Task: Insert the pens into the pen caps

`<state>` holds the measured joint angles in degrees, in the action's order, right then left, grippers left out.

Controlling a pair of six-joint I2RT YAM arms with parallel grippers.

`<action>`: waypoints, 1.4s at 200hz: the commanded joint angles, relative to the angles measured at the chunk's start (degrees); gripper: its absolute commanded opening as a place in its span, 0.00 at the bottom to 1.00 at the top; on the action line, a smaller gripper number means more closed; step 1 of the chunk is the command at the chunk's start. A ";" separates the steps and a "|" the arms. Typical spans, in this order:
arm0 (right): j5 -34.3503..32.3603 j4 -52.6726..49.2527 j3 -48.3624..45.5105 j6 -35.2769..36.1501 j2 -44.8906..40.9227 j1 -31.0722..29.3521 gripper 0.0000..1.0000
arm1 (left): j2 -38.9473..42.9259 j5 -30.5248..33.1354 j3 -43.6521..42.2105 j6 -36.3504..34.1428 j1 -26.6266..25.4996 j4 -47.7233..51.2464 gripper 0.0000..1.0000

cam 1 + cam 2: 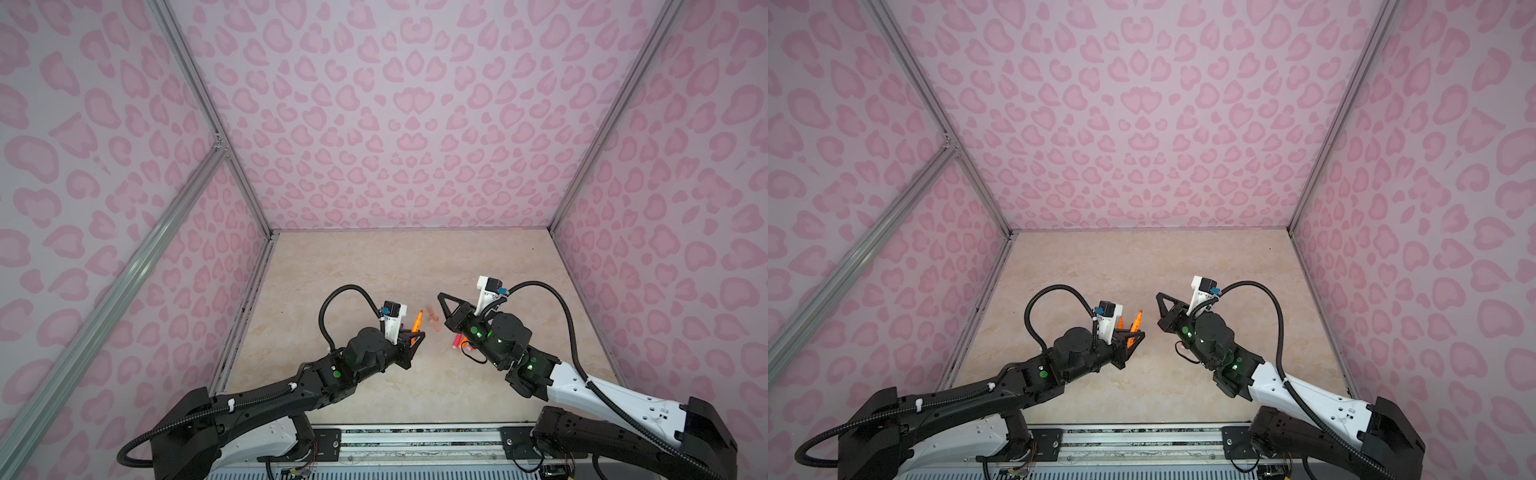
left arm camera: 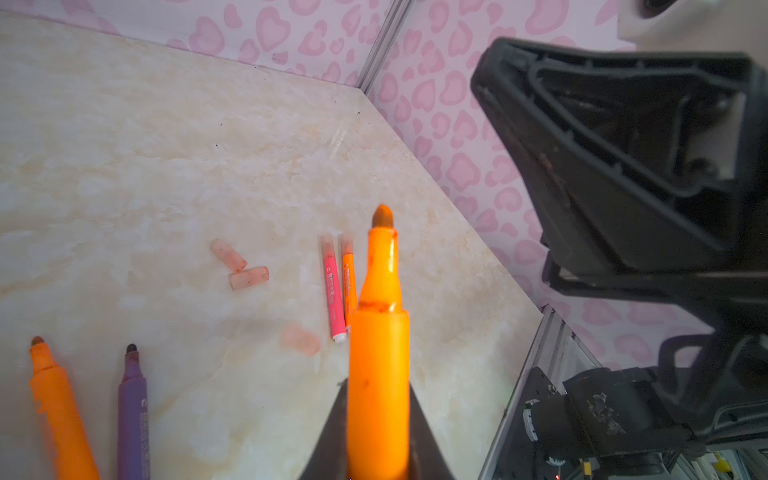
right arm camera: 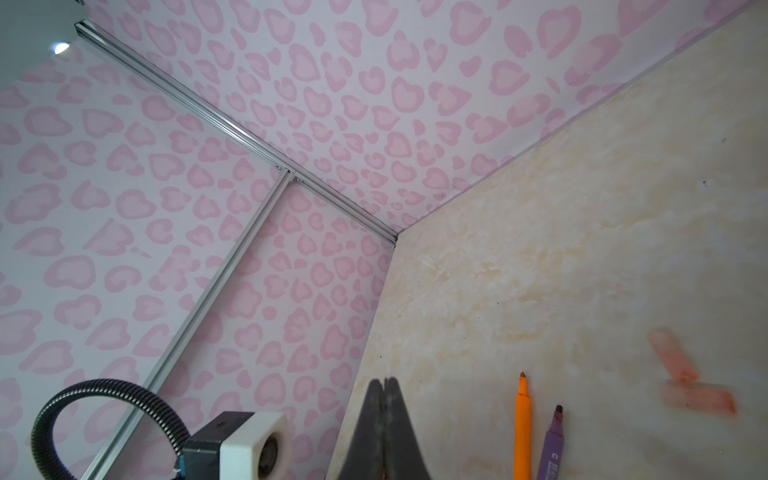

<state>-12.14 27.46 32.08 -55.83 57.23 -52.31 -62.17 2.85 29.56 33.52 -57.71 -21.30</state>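
**Desk:** What have the left jaws got?

**Photographer:** The held orange pen (image 2: 378, 353) sits clenched in them by its barrel. Its dark tip is bare and points away from the wrist camera. In both top views it slants up out of the jaws, near the middle of the marbled surface (image 1: 374, 266).

**Desk:** And the right jaws?

**Photographer:** Pressed flat together with nothing between them, as the right wrist view shows plainly. In a top view the right arm (image 1: 503, 336) aims them toward the left arm (image 1: 365, 353). The 2 sets of jaws are near each other but apart.

**Desk:** Where are the other pens?

**Photographer:** 2 uncapped ones, a loose orange pen (image 2: 62, 415) and a purple pen (image 2: 133, 415), lie side by side on the surface with their tips pointing the same way. Farther off, a pink pen (image 2: 334, 291) and a capped orange pen (image 2: 348, 282) lie against each other. Each of those has a translucent cap over its tip.

**Desk:** Any caps lying free?

**Photographer:** 3. A pair of loose caps (image 2: 248, 277) rests on the surface between the 2 groups of pens, set end to end at an angle, touching or nearly so. A third cap (image 2: 300, 339), blurred in the left wrist view, lies near the pink pen's white end.
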 commanded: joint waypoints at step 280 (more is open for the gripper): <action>-3.42 -42.26 39.15 17.97 47.80 -6.71 0.30 | 17.11 5.43 -14.88 3.41 32.82 14.15 0.03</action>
<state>-15.79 -10.37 67.75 -39.86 100.57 -57.89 -46.94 10.04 15.44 36.80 -25.87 -7.62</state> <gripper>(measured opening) 0.300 0.178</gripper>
